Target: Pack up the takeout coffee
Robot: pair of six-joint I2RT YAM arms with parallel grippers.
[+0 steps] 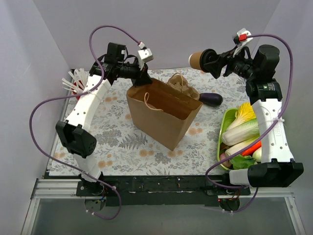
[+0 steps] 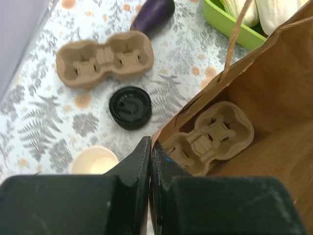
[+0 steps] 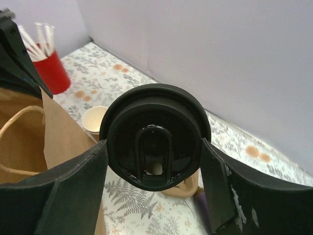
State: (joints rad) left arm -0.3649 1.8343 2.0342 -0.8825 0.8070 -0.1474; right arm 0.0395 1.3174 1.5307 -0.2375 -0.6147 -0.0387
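Far left on the desk (image 1: 122,147), a red cup (image 1: 74,87) holds white sticks. The left tool (image 2: 149,152) is pinched fully closed on the far rim of the brown paper bag (image 1: 168,122), holding its mouth open. That pinch should stay firm and slightly outward, so the opening does not sag while the other arm comes in.

Just outside the bag, an open paper cup (image 2: 95,160) stands empty, a loose black lid (image 2: 130,106) lies beside it, and an empty pulp carrier (image 2: 103,58) lies farther off. Inside the bag, a second pulp carrier (image 2: 210,137) lies flat on the bottom with both wells vacant.

To the right, the right tool (image 1: 210,59) grips a lidded coffee cup (image 1: 196,58) by its sides, jaws wide around it. The cup is in the air beyond the bag's far corner and lies on its side, base toward the bag.

My judgement is that the cup must be turned lid-up before it descends. It should then go straight down between the bag's handles into one well, and be released only once seated.

An eggplant (image 1: 211,99) lies behind the bag, and a green tray (image 1: 221,139) at far right holds cabbage and other vegetables.
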